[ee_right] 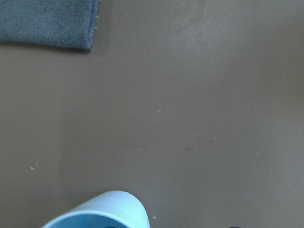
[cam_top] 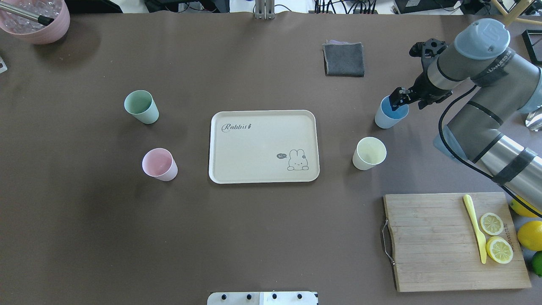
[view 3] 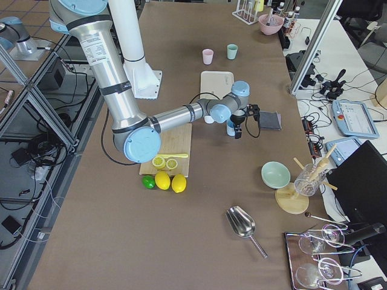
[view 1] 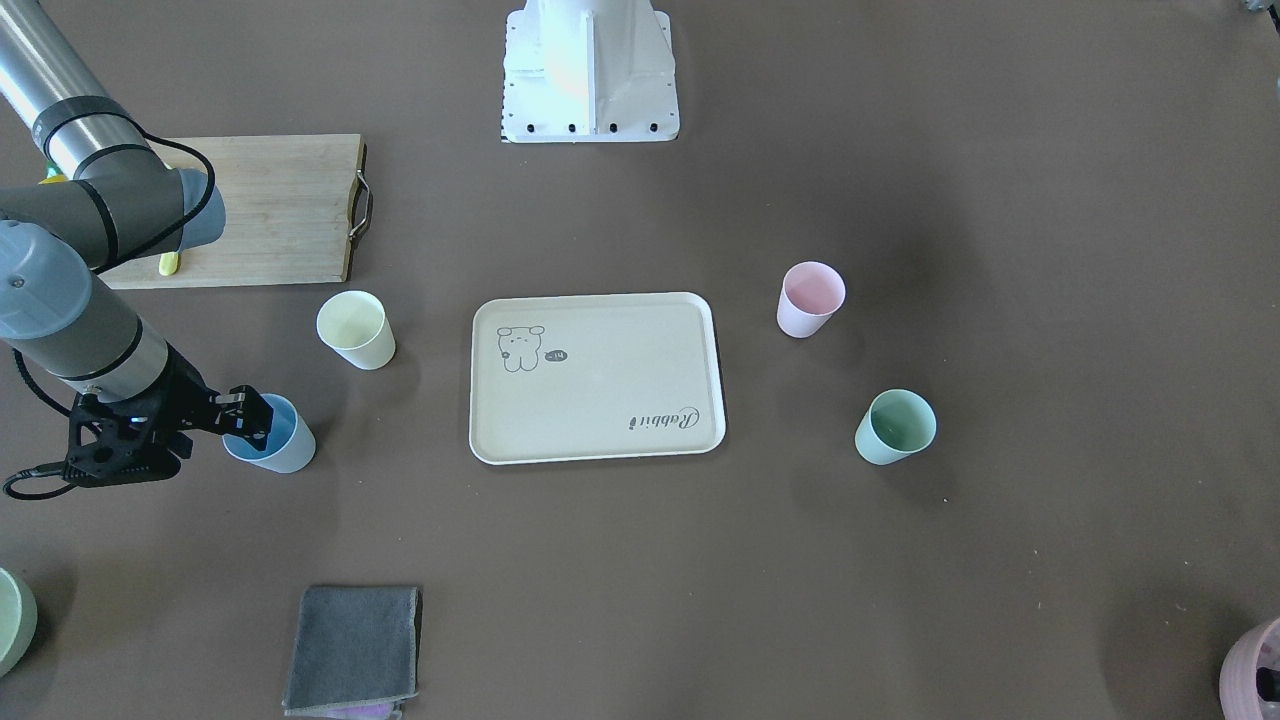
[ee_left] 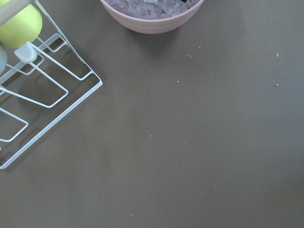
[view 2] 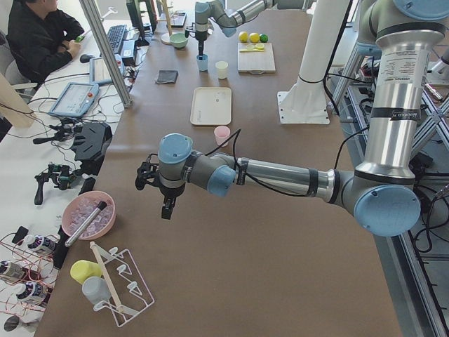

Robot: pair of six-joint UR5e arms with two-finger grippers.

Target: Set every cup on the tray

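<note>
The cream tray [cam_top: 254, 144] lies bare at the table's middle. The blue cup [cam_top: 389, 115] stands upright on the table to its right in the overhead view. My right gripper [cam_top: 399, 101] is at its rim, one finger inside and one outside, jaws apart and not closed on the wall. The cup's rim shows at the bottom of the right wrist view [ee_right: 99, 213]. The pale yellow cup [cam_top: 369, 153] stands beside the tray. The pink cup [cam_top: 160, 164] and mint green cup [cam_top: 142, 107] stand on the tray's other side. My left gripper [view 2: 167, 205] hangs over the table's far left end; I cannot tell its state.
A wooden cutting board [cam_top: 432, 241] with lemon slices and a yellow knife lies near my right arm. A folded grey cloth [cam_top: 344, 59] lies beyond the blue cup. The mauve pot [cam_top: 36, 19] and a wire rack [ee_left: 42, 95] are near my left gripper. A pale green bowl [view 1: 12, 620] sits at a corner.
</note>
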